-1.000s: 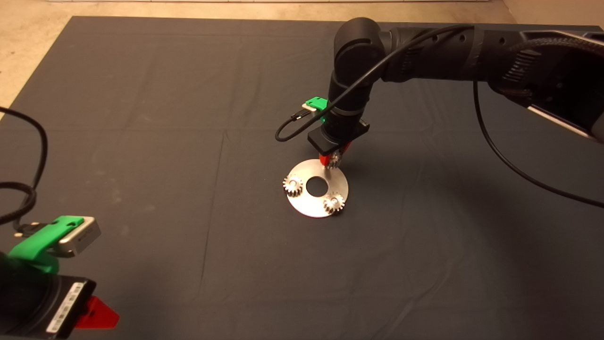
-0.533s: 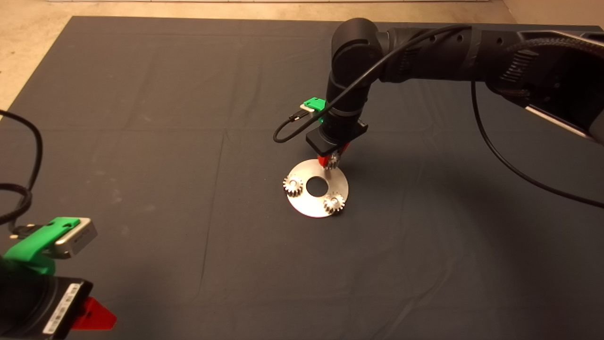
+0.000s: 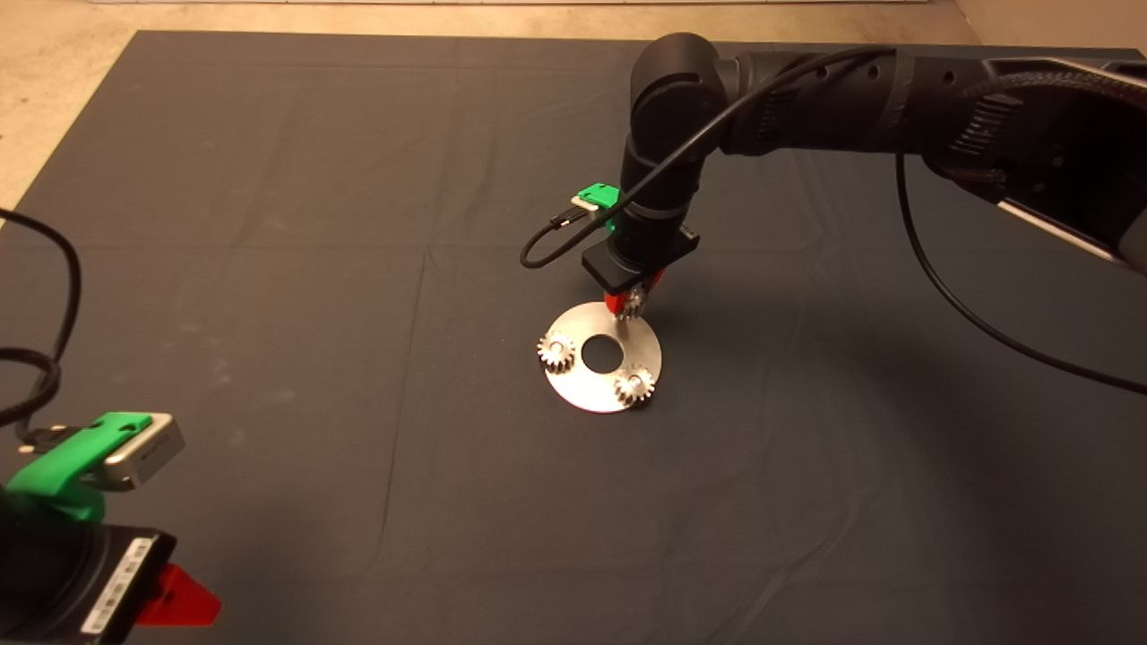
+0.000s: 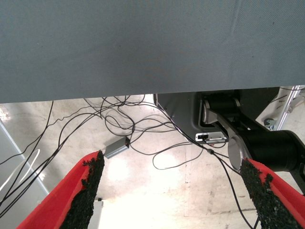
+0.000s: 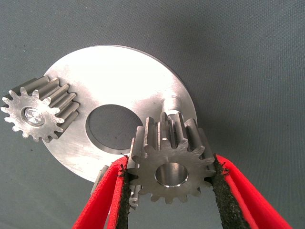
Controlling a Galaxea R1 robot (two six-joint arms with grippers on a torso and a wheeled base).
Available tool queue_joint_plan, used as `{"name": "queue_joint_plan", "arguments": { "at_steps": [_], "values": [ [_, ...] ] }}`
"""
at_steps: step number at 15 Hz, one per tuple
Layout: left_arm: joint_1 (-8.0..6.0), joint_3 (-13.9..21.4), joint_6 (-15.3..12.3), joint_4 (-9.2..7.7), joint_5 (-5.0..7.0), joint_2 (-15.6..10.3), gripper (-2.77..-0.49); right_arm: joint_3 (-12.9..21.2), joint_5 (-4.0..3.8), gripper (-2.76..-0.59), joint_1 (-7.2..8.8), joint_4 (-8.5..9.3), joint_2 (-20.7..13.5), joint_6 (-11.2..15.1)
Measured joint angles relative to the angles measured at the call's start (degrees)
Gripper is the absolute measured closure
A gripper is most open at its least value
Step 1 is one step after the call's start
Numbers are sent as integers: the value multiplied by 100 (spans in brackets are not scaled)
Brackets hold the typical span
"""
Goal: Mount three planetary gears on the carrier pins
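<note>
Your worktop is covered by a wide dark grey cloth mat (image 3: 269, 269), with pale concrete floor showing beyond its far edge. The black right arm (image 3: 806, 90) reaches in from the right and bends down over the middle of the mat. The black left arm is parked at the lower left corner, and its green left gripper (image 4: 171, 191) hangs past the mat's edge with its red fingers spread wide on nothing; between them you see loose black cables and a dark machine base on the floor.

Near the mat's centre lies the flat shiny round metal disc (image 3: 591, 394) with its central hole. Two small silvery spur gears already sit on their carrier pins: one at the disc's left rim (image 3: 556, 352), one at its near right rim (image 3: 634, 386).

Your green right gripper (image 3: 631, 303) stands over the disc's far rim, its red fingers pinching the third small silvery gear (image 5: 170, 164) by the teeth on both sides. That gear hangs above the disc, its round bore empty. The bare short silvery carrier pin (image 5: 171, 103) stands upright just beside it, not yet inside the bore.
</note>
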Motion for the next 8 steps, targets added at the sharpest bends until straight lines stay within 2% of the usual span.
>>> {"name": "queue_joint_plan", "arguments": {
  "at_steps": [3, 8],
  "values": [
    [0, 0, -2, -1, 0, -13, -204, -4, 0, -107, -15, -4, -2, -2],
    [0, 0, 0, -1, 0, -17, -204, -46, -5, -107, -204, -8, -5, -5]
  ]
}}
